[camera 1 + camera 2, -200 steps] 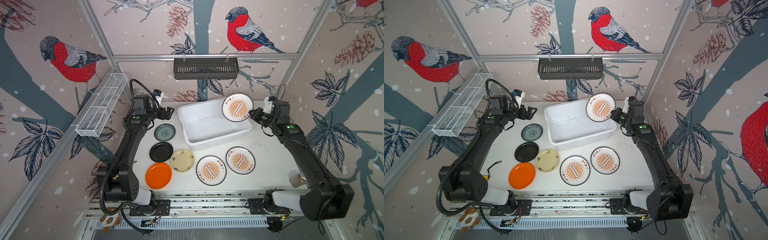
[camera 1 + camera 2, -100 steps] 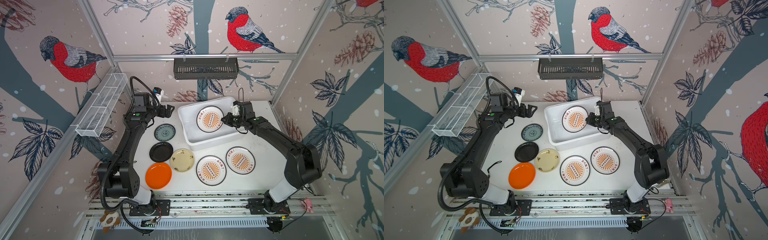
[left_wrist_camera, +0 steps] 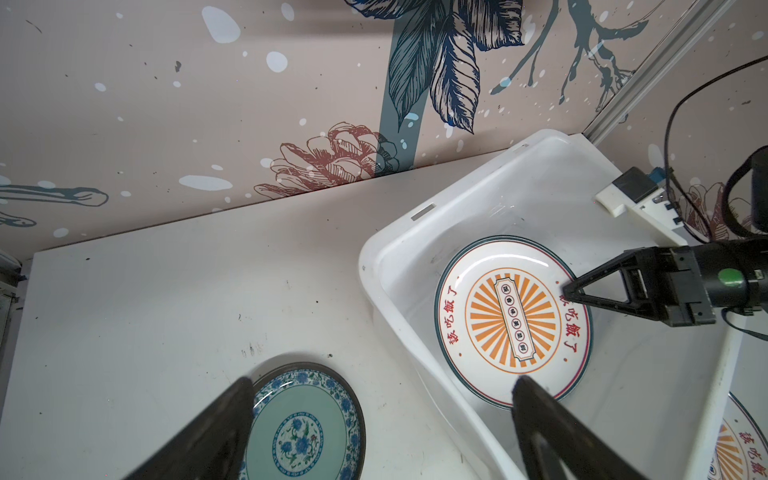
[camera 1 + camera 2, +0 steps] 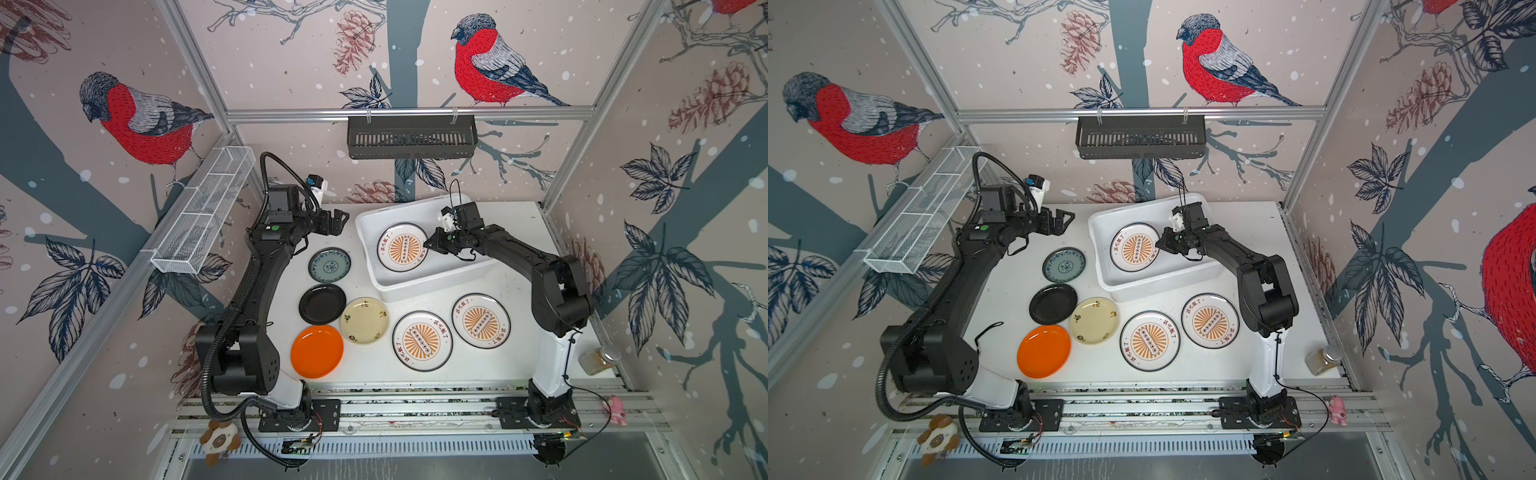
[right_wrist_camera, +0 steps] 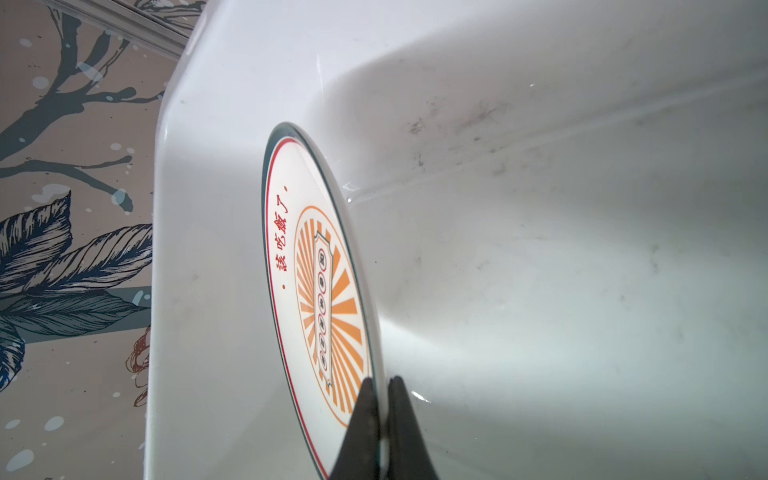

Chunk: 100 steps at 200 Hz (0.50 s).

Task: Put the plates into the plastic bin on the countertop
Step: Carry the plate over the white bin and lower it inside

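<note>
Right wrist: end effector (image 5: 382, 384) astride plate (image 5: 320, 270)

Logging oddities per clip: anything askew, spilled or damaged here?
The plastic bin sits rotated against the countertop edges, and dark smudges mark its inside. The sunburst plate in the right gripper looks intact.

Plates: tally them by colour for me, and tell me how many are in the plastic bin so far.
3 white sunburst plates: 1 inside the plastic bin, gripped by the right gripper; 2 on the countertop
1 teal-patterned plate
1 black plate
1 cream plate
1 orange plate
Total: 7 plates
</note>
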Tool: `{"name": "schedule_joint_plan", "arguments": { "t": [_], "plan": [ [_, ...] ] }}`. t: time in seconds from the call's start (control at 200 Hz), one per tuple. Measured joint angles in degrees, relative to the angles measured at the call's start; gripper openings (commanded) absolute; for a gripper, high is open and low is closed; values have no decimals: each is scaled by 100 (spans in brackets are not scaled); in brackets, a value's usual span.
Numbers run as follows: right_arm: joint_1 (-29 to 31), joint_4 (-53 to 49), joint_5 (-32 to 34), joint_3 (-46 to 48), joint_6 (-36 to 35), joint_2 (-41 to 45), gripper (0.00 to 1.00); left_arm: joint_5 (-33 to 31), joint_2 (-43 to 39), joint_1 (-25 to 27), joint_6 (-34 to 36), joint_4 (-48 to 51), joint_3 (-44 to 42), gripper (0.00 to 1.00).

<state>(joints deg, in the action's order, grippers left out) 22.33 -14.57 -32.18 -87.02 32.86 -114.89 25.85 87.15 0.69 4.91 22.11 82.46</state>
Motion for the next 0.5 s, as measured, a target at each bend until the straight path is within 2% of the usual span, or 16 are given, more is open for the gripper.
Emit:
{"name": "schedule_joint_plan", "arguments": {
  "t": [0.5],
  "plan": [
    [44, -533, -407, -647, -323, -949, 3, 96, 133, 0, 0, 90, 94, 95]
  ]
}}
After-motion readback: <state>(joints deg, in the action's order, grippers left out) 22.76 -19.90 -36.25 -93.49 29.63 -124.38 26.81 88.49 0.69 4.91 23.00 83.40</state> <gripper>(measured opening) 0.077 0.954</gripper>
